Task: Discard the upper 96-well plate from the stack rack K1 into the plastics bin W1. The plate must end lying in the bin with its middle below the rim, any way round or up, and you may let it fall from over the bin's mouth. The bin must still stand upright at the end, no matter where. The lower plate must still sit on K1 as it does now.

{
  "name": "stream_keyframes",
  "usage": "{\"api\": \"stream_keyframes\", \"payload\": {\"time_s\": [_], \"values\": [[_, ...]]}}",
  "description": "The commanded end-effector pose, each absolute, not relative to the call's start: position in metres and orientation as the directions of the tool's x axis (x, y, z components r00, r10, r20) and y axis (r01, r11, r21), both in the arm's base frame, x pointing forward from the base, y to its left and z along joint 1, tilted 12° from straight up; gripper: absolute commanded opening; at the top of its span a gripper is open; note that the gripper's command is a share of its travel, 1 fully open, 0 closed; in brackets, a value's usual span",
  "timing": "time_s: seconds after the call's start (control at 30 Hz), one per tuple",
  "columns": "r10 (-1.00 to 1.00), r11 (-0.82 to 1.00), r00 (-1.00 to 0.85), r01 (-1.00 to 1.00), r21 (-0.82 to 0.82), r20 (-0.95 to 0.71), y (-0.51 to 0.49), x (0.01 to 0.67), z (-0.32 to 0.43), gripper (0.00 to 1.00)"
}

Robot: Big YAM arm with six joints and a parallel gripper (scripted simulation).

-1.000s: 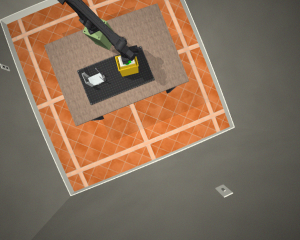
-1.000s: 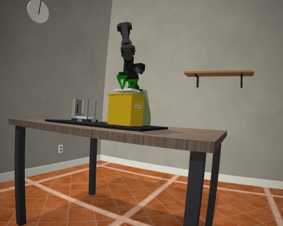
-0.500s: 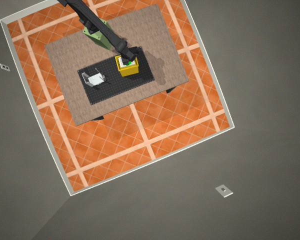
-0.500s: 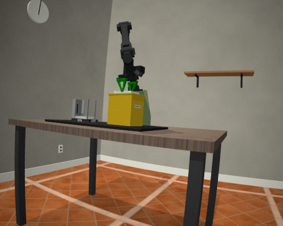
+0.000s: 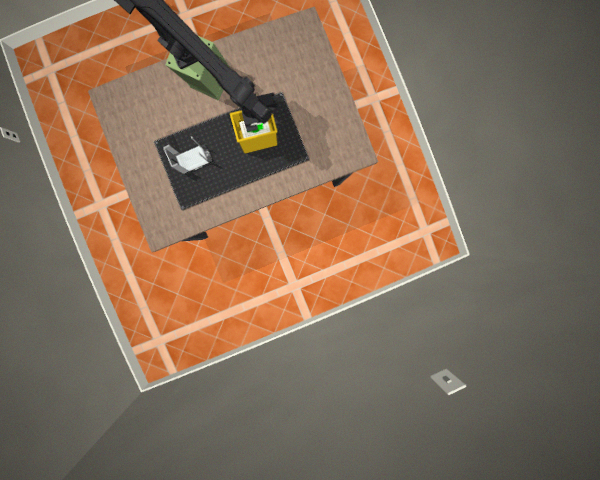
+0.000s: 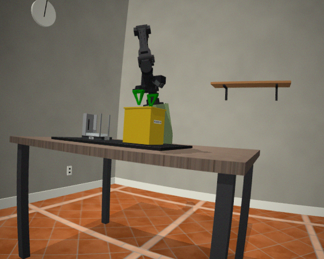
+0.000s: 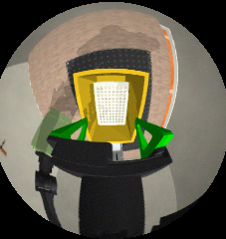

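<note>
The yellow bin W1 point(image 5: 257, 136) stands upright on the black perforated mat; it also shows in the side view point(image 6: 143, 125) and the wrist view point(image 7: 112, 107). A white 96-well plate point(image 7: 112, 103) lies inside the bin, well below my fingers and apart from them; a part of it shows in the top view point(image 5: 249, 129). My gripper point(image 6: 144, 97) with green fingers hangs open just above the bin's mouth, nothing between the fingers. The rack K1 point(image 5: 186, 158) stands to the left on the mat with a white plate point(image 5: 192, 157) on it; the rack also shows in the side view point(image 6: 95, 127).
A green block point(image 5: 194, 72) at the arm's base stands behind the bin. The black mat point(image 5: 230, 155) lies on a wooden table point(image 6: 145, 156). A wall shelf point(image 6: 250, 84) hangs at the right.
</note>
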State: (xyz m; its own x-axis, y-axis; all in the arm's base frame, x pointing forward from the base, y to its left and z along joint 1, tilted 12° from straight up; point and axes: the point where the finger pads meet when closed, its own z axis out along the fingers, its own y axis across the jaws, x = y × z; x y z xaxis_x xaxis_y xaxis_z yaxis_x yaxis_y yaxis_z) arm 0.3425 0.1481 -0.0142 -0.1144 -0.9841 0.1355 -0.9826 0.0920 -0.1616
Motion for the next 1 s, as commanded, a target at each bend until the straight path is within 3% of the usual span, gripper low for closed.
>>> {"api": "stream_keyframes", "payload": {"time_s": [0.0,0.53,0.97], "values": [[-0.987,0.087,-0.11,-0.978,-0.19,0.113,0.156,0.354,-0.004,1.0],[-0.987,0.087,-0.11,-0.978,-0.19,0.113,0.156,0.354,-0.004,1.0],[-0.989,0.09,-0.112,-0.972,-0.215,0.093,0.17,0.356,0.04,1.0]]}}
